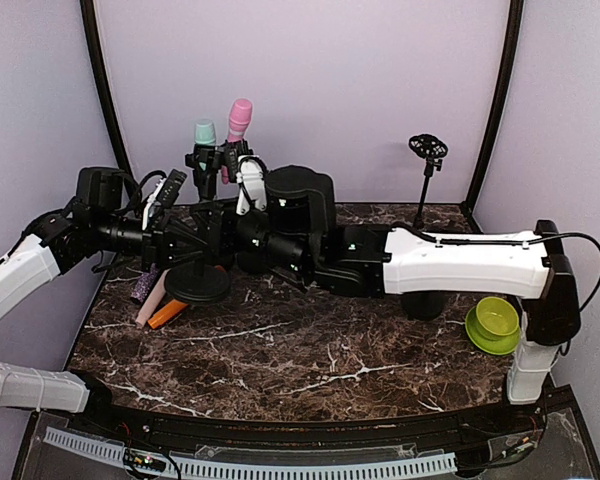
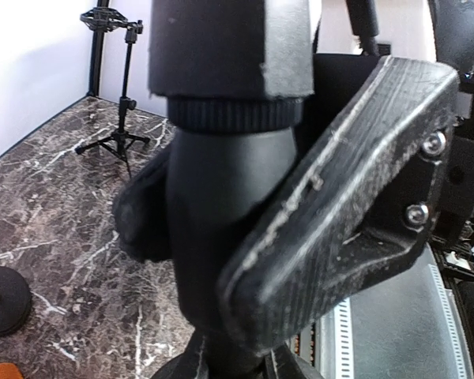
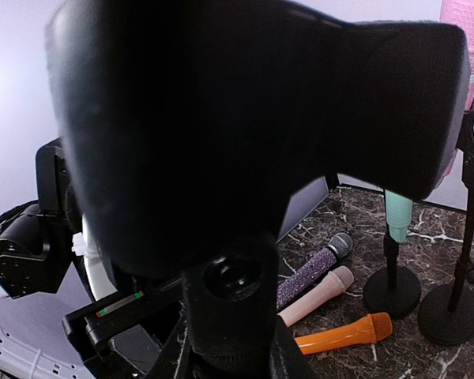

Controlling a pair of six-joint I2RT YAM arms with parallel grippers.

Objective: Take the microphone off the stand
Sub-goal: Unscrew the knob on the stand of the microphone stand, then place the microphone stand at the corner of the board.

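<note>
Task thing: the black microphone (image 3: 245,118) sits on its stand (image 2: 221,197), at the back-left of the surface (image 1: 310,360).
Left fingers (image 2: 340,229): clamped tight on the stand pole, under the collar.
Right fingers: slightly open, most likely gripping something.
Advice: brace the stand firmly and pull the microphone straight out, not sideways.

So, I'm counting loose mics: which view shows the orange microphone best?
Right wrist: the orange microphone lies mostly in view, its handle end hidden. Top external shows only one end; the rest is hidden. Left wrist catches just an orange sliver at its bottom corner.
</note>
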